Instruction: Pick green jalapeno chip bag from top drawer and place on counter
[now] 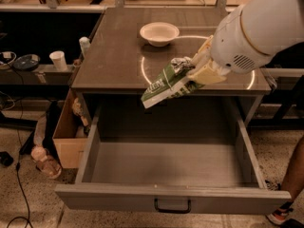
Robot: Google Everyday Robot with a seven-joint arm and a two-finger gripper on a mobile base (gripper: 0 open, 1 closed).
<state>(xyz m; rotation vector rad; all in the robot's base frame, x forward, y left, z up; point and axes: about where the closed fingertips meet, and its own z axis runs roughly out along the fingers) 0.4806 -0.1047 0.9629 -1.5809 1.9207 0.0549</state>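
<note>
The cream-coloured gripper [191, 73] pinches the crumpled top of the green jalapeno chip bag [164, 85]. The crinkled foil bag hangs tilted over the near edge of the flat counter [109, 56], above the open, box-shaped grey top drawer [171, 199]. A round white bowl [159, 33] sits farther back.

A single camera looks from high up on the open side of the top drawer [142, 199], tilted steeply down and facing across it toward the far edge of the worktop [114, 56]. It sits close: the drawer front, below and nearer than the jaws, almost reaches the bottom border, and the white arm [256, 27] fills the upper right corner. The gripper [191, 74] lies right of centre over the worktop's near edge, jaws clamped on the green jalapeno chip bag [161, 87], which hangs to their left. Beyond the jaws the worktop runs to the top border, the white bowl [159, 32] behind and left of them.
</note>
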